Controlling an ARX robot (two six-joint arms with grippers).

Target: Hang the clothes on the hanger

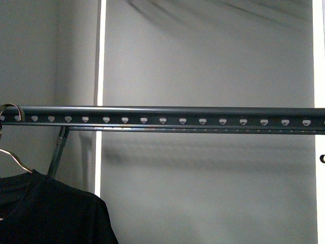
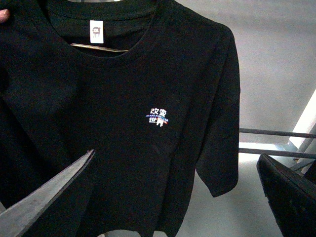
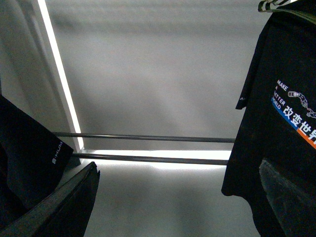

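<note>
The black T-shirt (image 1: 51,213) hangs at the lower left of the front view on a thin gold-coloured coat hanger (image 1: 15,158). The coat hanger's hook sits over the left end of the dark grey rail (image 1: 167,113), which has a row of heart-shaped holes. In the left wrist view the T-shirt (image 2: 123,148) fills the frame, showing its round neck, white label and small pale print. My left gripper (image 2: 182,197) is open and empty just in front of it, not touching. My right gripper (image 3: 177,197) is open and empty. Neither gripper shows in the front view.
In the right wrist view a black garment with blue and orange print (image 3: 281,123) hangs beside one finger, and another dark garment (image 3: 29,153) beside the other. Two thin horizontal bars (image 3: 148,138) cross behind. A grey wall and a bright vertical strip (image 1: 99,76) lie behind the rail.
</note>
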